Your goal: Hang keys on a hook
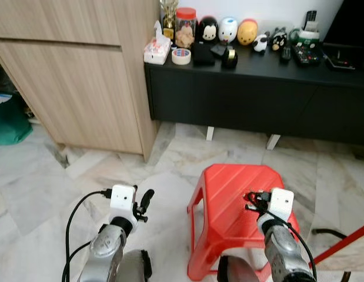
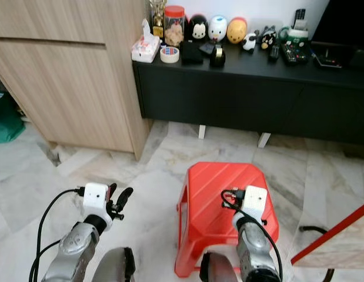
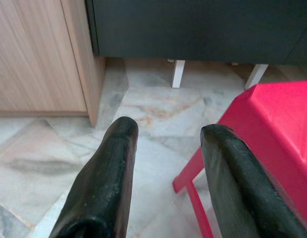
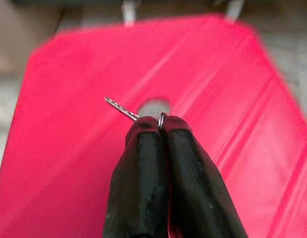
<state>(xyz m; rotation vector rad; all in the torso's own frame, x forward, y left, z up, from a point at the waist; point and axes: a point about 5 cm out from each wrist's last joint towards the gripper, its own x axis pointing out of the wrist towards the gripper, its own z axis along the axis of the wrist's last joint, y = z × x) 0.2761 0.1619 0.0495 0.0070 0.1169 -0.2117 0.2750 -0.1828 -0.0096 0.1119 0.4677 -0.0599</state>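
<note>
Left eye view: marble-patterned tile floor [image 1: 46, 194]. A red plastic stool [image 1: 231, 202] stands near, right of centre. The right gripper [image 1: 250, 200] hangs over the stool's top, its white wrist block just behind it. The left gripper [image 1: 145, 201] is held over bare floor left of the stool. Far side: a long black low cabinet [image 1: 252, 94] carrying a white tissue pack [image 1: 157, 50], a roll of white tape [image 1: 181, 56], a red-lidded clear jar [image 1: 185, 26] and a row of small round figurines [image 1: 227, 30]. A light wood cupboard [image 1: 76, 76] fills the far left.

Right eye view: same layout. No hook can be made out.

Left wrist view: the two black fingers [image 3: 106, 183] stand apart with nothing between them; floor and the stool's left edge lie beyond.

Right wrist view: the fingers are pressed together, pinching a small silver key ring [image 4: 161, 120] at their tips. A thin, toothed metal key blade [image 4: 121, 108] sticks out sideways from the ring, above the hole in the stool's top.
</note>
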